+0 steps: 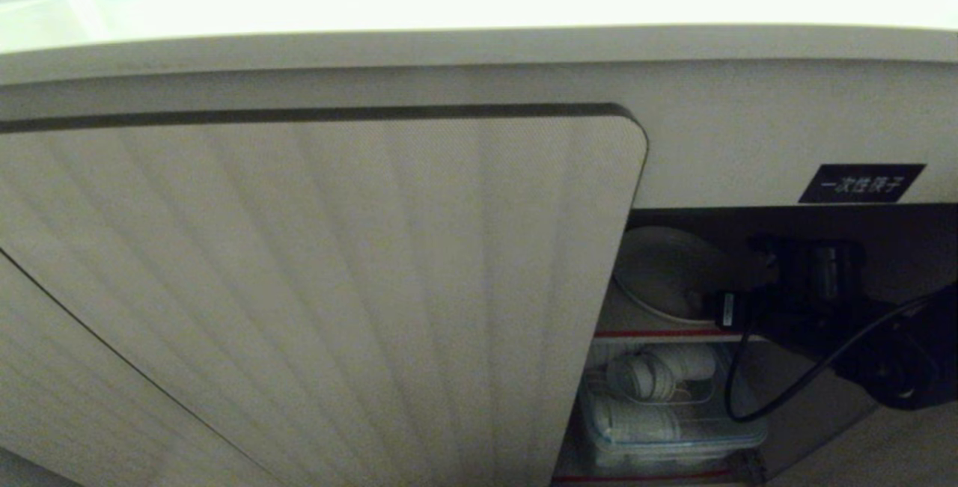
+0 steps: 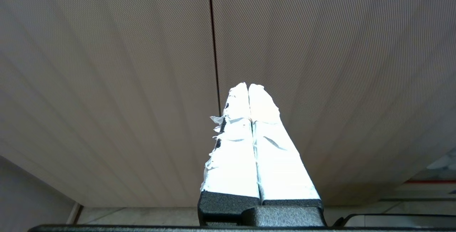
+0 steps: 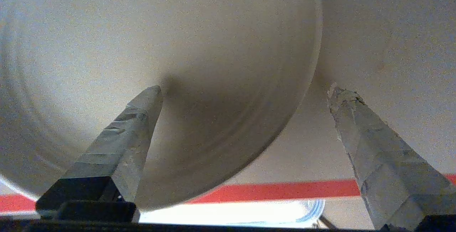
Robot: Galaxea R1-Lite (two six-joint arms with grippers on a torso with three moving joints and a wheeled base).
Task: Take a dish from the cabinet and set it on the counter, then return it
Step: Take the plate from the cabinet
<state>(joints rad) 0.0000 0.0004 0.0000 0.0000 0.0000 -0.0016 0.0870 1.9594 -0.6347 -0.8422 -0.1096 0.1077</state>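
Where ribbed doors part, the round smooth dish [image 3: 178, 46] faces the spread right pincer [image 3: 245, 93].

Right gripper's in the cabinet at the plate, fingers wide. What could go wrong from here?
1. The right gripper is open, one finger over the dish, the other beyond its rim. Closing now may catch the edge only, so the dish could slip.
2. The dish overhangs the red-edged shelf; a nudge might tip it onto the containers below.
3. The cabinet door stands close beside the arm's cable; pulling out could snag.
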